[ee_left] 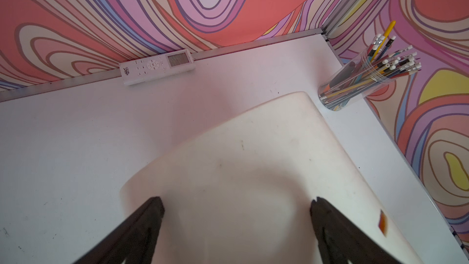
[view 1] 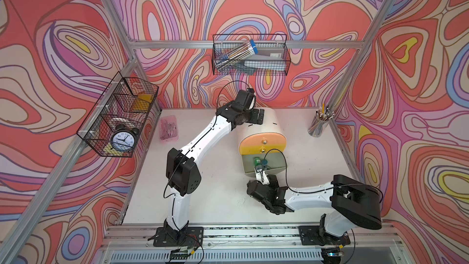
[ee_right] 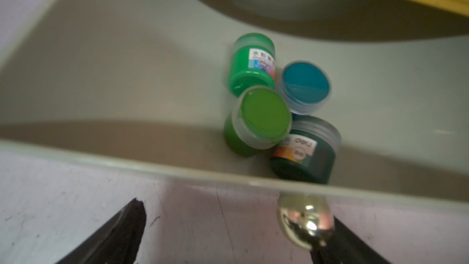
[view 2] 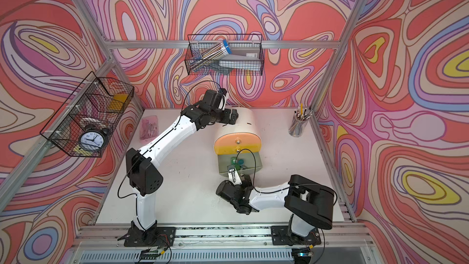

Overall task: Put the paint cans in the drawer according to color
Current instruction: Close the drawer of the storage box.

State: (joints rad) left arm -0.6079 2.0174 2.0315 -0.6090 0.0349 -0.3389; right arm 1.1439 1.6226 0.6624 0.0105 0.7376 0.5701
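- In both top views, the cream drawer chest (view 1: 269, 125) (view 2: 245, 123) stood mid-table with its grey-green drawer (view 1: 278, 165) (view 2: 255, 163) pulled out. The peach and yellow fronts were shut, so I couldn't see inside them.
- The right wrist and a black cable covered part of the open drawer. I made out some green and teal paint cans (view 1: 265, 163) (view 2: 241, 161) but could not count them.
- The right gripper (view 1: 264, 175) sat at the drawer's front edge, mostly hidden under its wrist. The left gripper (view 1: 258, 118) hung over the rear of the chest's top.
- In the left wrist view, the left gripper (ee_left: 237, 206) was spread wide and empty above the chest's cream top. Both fingers were cut off by the frame. I counted one white remote (ee_left: 157, 67) and one clear cup of pencils (ee_left: 365, 82).
- In the right wrist view, I counted four cans clustered and touching inside the grey-green drawer:
  - a green can (ee_right: 251, 64) on its side
  - a dark green can (ee_right: 307, 151) on its side, partly behind the drawer's front wall
  - an upright light-green lid (ee_right: 264, 115)
  - an upright teal lid (ee_right: 304, 87)
- The picture was a little blurred and I couldn't read the labels.
- The right gripper (ee_right: 233, 224) was released. One gold knob (ee_right: 304, 219) lay between its fingers, close against one of them.
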